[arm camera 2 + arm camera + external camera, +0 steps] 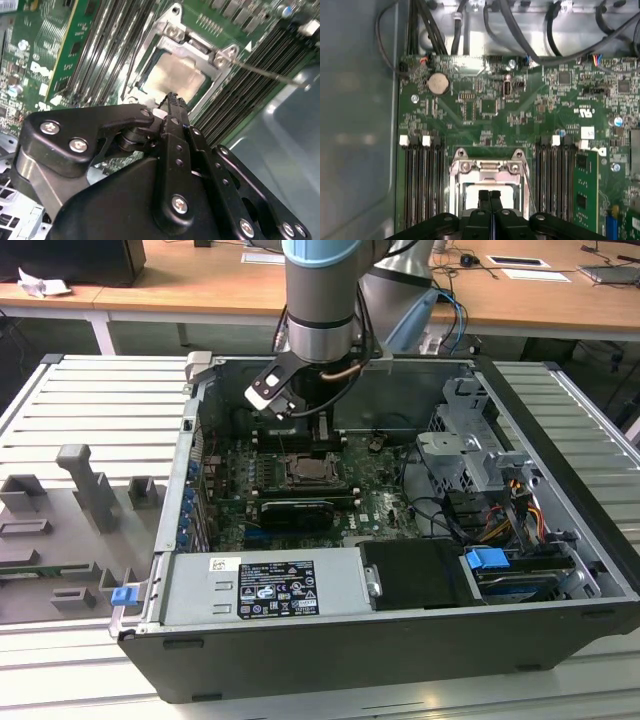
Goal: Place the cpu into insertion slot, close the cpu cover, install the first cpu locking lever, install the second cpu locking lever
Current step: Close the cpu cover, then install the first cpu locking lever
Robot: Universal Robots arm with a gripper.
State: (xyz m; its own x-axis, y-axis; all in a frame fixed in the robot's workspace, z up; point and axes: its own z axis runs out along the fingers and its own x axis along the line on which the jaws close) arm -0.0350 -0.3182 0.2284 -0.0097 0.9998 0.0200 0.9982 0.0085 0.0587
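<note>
Gripper, fingers pressed together with nothing between them, directly over the cpu, which sits in the insertion slot at the exterior view's centre, cpu cover lying flat around it, inside the open computer case.

A pale, ribbed metal worktop is seen in the exterior view. An open dark computer case is laid on its side across the middle of it. At the exterior view's left a grey fixture plate with upright blocks is set just beside the case, and a small blue piece is seen between the two.
</note>
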